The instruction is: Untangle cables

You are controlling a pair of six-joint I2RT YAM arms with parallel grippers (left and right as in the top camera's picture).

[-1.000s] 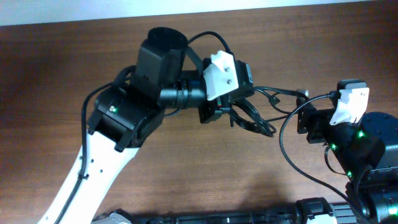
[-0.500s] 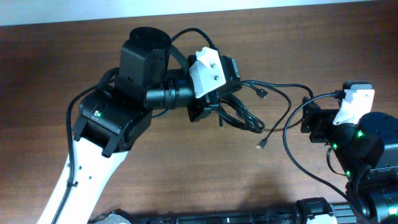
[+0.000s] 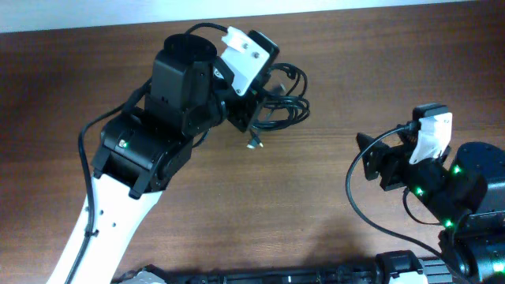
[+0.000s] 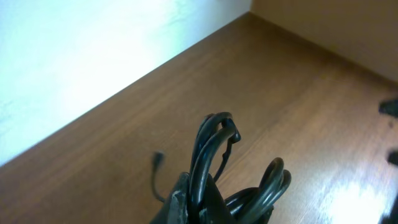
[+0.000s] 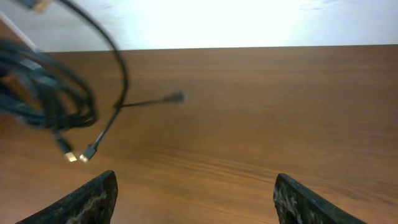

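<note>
Left jaws are pinched on the bundle of thin black plug-ended cables [image 3: 286,106], held over the brown wooden worktop [image 3: 316,205], far side. Right jaws are spread, empty, well apart. Cords look light and floppy; take a dangling plug end [image 5: 84,157].

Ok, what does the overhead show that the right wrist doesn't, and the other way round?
Only overhead: the left arm, with the left fingers shut on the cables near the table's far edge; also the right arm itself. Both, but closer up in the right wrist: two gold-tipped plugs hanging under the bundle, and a third plug sticking out sideways. Both: the cables, the table, and the right fingers, open with nothing between them.
</note>
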